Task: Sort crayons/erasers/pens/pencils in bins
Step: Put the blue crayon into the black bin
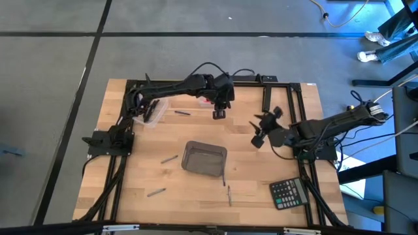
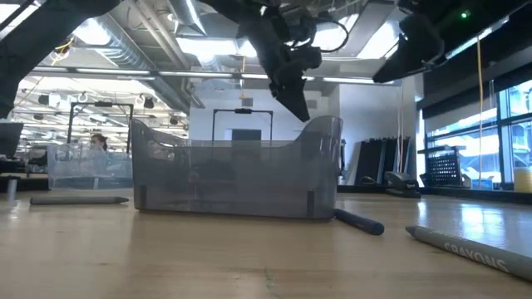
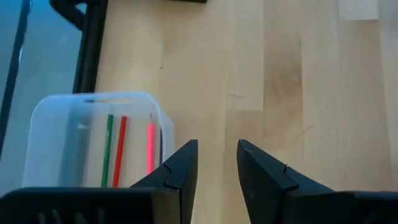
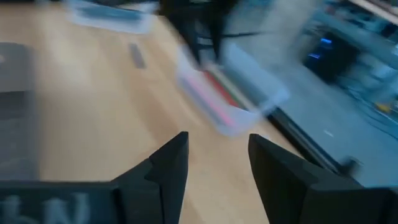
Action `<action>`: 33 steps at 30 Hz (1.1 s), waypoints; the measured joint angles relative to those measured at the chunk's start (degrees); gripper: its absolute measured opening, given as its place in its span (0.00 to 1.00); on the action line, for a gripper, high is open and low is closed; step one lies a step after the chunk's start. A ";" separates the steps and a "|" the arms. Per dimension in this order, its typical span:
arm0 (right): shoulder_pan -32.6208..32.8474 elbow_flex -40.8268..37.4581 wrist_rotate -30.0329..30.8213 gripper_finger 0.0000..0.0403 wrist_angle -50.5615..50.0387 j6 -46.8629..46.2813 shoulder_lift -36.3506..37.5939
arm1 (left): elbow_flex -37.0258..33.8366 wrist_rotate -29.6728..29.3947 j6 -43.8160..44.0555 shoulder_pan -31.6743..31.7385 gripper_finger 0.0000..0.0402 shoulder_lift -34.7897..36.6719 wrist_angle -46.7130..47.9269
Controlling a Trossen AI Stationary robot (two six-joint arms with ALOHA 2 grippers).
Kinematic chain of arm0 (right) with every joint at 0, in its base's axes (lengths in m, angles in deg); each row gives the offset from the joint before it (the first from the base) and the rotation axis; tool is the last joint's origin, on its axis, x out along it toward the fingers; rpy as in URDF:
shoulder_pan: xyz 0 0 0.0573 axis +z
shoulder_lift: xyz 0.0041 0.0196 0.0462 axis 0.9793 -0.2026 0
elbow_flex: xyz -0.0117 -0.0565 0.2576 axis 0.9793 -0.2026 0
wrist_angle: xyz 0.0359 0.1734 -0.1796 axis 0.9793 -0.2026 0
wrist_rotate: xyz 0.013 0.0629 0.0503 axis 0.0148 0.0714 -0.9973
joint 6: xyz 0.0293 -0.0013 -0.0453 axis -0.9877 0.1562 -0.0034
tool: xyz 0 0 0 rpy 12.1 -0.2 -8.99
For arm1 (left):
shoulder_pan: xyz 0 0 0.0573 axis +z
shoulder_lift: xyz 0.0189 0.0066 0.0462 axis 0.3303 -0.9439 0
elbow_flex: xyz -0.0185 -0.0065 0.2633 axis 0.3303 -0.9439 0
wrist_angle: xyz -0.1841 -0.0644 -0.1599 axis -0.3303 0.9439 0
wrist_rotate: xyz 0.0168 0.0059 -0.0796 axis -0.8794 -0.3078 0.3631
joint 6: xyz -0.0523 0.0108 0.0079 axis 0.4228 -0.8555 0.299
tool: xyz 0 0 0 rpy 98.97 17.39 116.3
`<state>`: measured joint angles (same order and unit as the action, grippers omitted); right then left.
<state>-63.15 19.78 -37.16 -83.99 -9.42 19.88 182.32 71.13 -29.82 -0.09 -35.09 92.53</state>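
A dark stick lies on the far side of the table, long axis running left-right, just left of the left gripper, whose jaws stand partly apart and empty. The right gripper, partly open and empty, hovers farther off.

You see grey bin mid-table. Calculator near front right corner. Clear bin at back, beside left gripper, sticks inside. Loose crayons left of grey bin; one before it.
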 joint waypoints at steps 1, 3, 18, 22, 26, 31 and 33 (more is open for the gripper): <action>-0.36 0.00 -2.33 0.42 2.06 1.90 -0.52 | -0.10 0.16 0.47 0.24 0.26 0.36 0.20; -1.45 0.00 -7.39 0.42 6.35 5.12 -1.81 | -0.84 0.99 1.22 0.52 0.26 1.61 -0.63; -8.95 0.00 -28.91 0.42 19.65 16.29 -14.42 | -27.90 -0.21 10.17 -2.68 0.26 18.74 -13.09; -11.21 0.00 -34.63 0.42 22.40 18.95 -14.12 | -37.41 -0.83 14.55 -3.35 0.26 25.82 -15.87; -13.81 0.09 -39.33 0.42 25.98 21.19 -13.48 | -44.63 -3.35 15.88 -3.84 0.26 31.04 -16.63; -17.62 1.00 -46.38 0.42 27.09 22.57 -13.52 | -51.10 -7.39 15.69 -0.96 0.26 31.85 -16.68; -18.96 1.60 -48.21 0.42 27.26 23.13 -13.52 | -53.57 -7.77 15.74 1.08 0.26 31.48 -17.86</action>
<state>-82.10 21.39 -85.37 -56.73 13.72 6.36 128.74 63.36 -14.09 0.99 -3.61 74.67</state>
